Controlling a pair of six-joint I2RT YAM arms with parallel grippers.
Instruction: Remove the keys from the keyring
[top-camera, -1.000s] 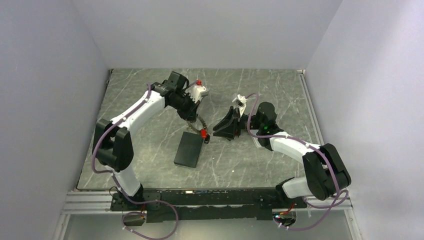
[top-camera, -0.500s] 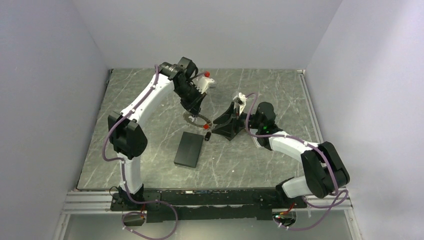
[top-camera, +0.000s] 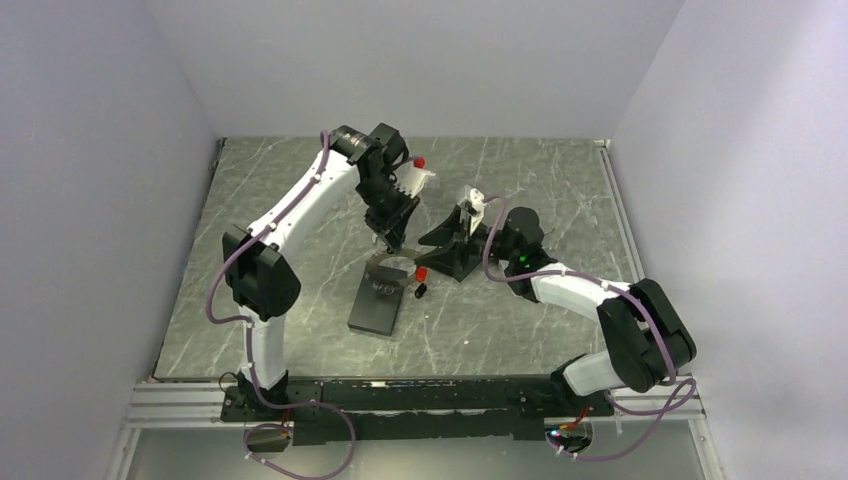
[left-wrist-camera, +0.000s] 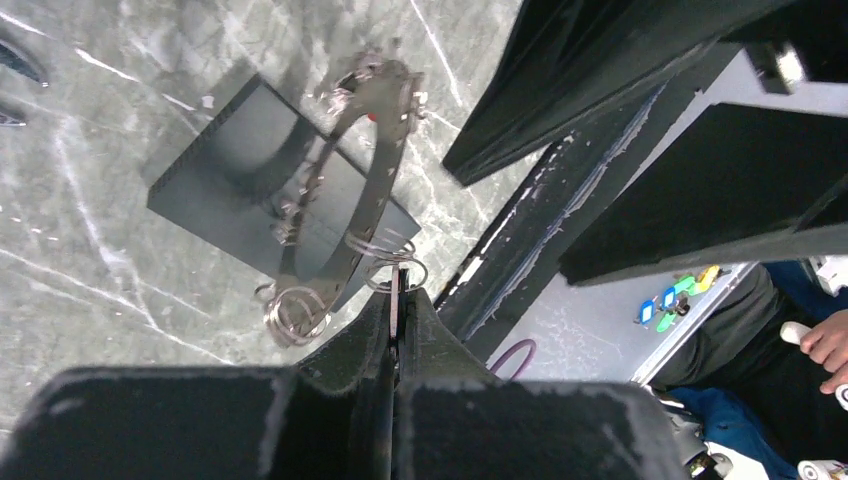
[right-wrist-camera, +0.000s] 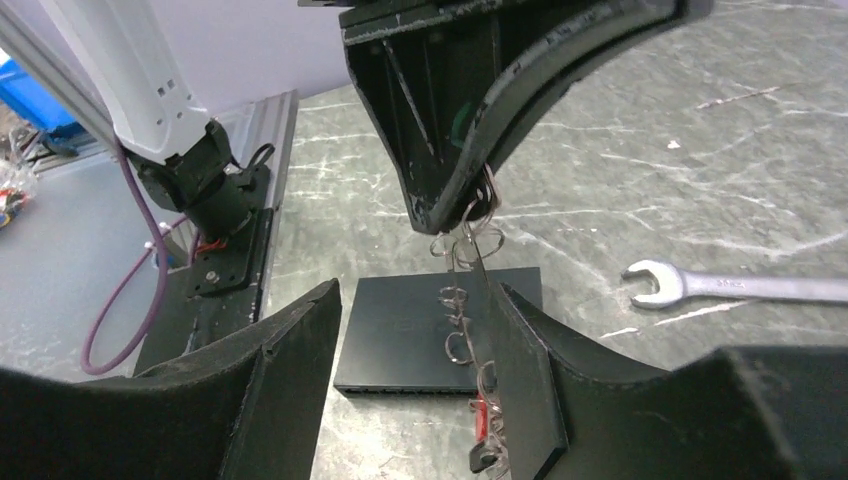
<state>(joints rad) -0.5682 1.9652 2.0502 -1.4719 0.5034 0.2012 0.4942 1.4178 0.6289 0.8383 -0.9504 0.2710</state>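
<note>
The left gripper (left-wrist-camera: 398, 300) is pinched shut on the top of the keyring (left-wrist-camera: 383, 165), which hangs near the tabletop's middle over a black box (top-camera: 372, 310). The right gripper (right-wrist-camera: 420, 340) gapes around it. The wire looks thin, stiff and slippery, and the keys (right-wrist-camera: 482, 458) look light and loose, so I'd grab one key's head.
</note>
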